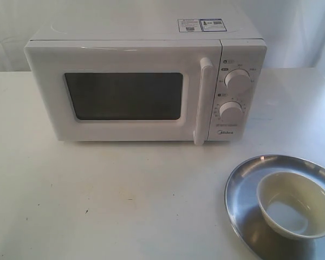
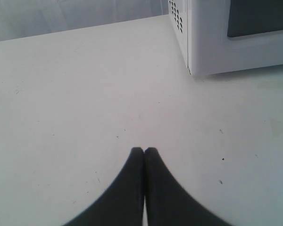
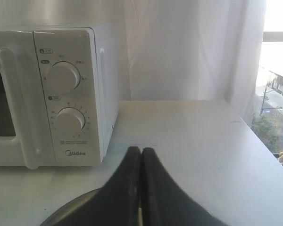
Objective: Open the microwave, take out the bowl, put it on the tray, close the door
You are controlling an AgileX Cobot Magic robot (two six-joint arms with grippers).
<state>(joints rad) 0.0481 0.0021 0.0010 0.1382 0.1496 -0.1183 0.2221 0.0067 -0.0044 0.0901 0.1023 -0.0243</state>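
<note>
The white microwave (image 1: 146,81) stands at the back of the table with its door (image 1: 124,92) closed and the bar handle (image 1: 203,100) upright beside the two knobs. The cream-white bowl (image 1: 297,205) sits inside the round silver tray (image 1: 244,179) at the front right. Neither gripper shows in the exterior view. In the left wrist view my left gripper (image 2: 144,150) is shut and empty over bare table, short of the microwave's corner (image 2: 198,42). In the right wrist view my right gripper (image 3: 140,150) is shut and empty above the tray's rim (image 3: 68,207), facing the knob panel (image 3: 66,94).
The white table (image 1: 97,206) runs wide in front of the microwave. A white curtain (image 3: 179,47) hangs behind it. In the right wrist view the table's edge (image 3: 269,146) lies beside a bright window.
</note>
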